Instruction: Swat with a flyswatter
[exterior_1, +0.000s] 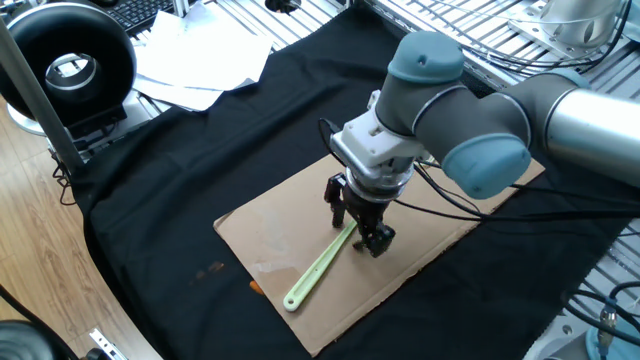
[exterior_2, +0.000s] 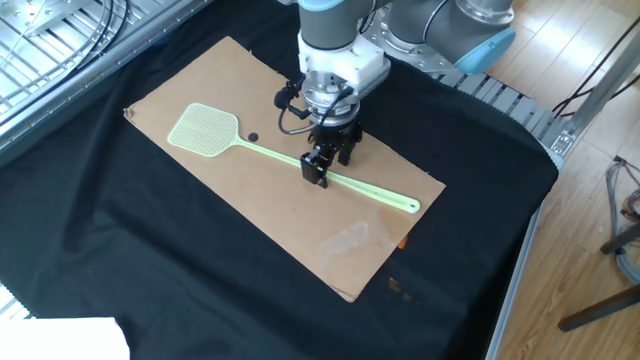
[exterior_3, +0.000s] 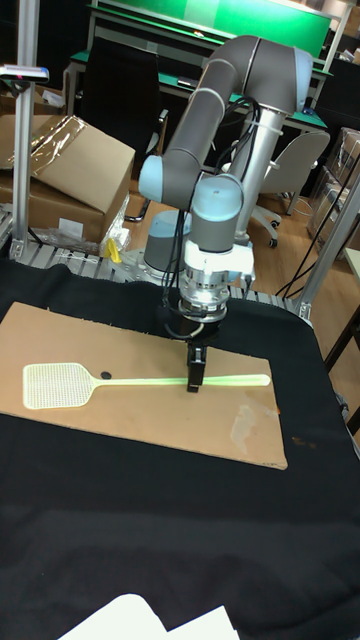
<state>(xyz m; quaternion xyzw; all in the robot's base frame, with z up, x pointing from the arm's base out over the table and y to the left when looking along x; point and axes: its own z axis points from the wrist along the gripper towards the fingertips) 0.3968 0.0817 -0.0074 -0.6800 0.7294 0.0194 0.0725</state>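
The pale green flyswatter (exterior_2: 202, 131) lies flat on a brown cardboard sheet (exterior_2: 330, 240), mesh head to the left and looped handle end to the right. My gripper (exterior_2: 324, 166) is down at the middle of the handle, one finger on each side of it, still open with a gap around the handle. In one fixed view only the handle (exterior_1: 315, 268) shows, running out from under my gripper (exterior_1: 358, 230); the arm hides the head. The tall fixed view shows the flyswatter's head (exterior_3: 60, 386) far left and my gripper (exterior_3: 195, 372) edge-on over the handle.
A small dark spot (exterior_2: 251, 139) sits on the cardboard just right of the mesh head. Black cloth (exterior_2: 150, 260) covers the table around the sheet. White papers (exterior_1: 205, 60) and a black round device (exterior_1: 70, 65) lie at the far corner. A metal rail (exterior_2: 520, 110) edges the table.
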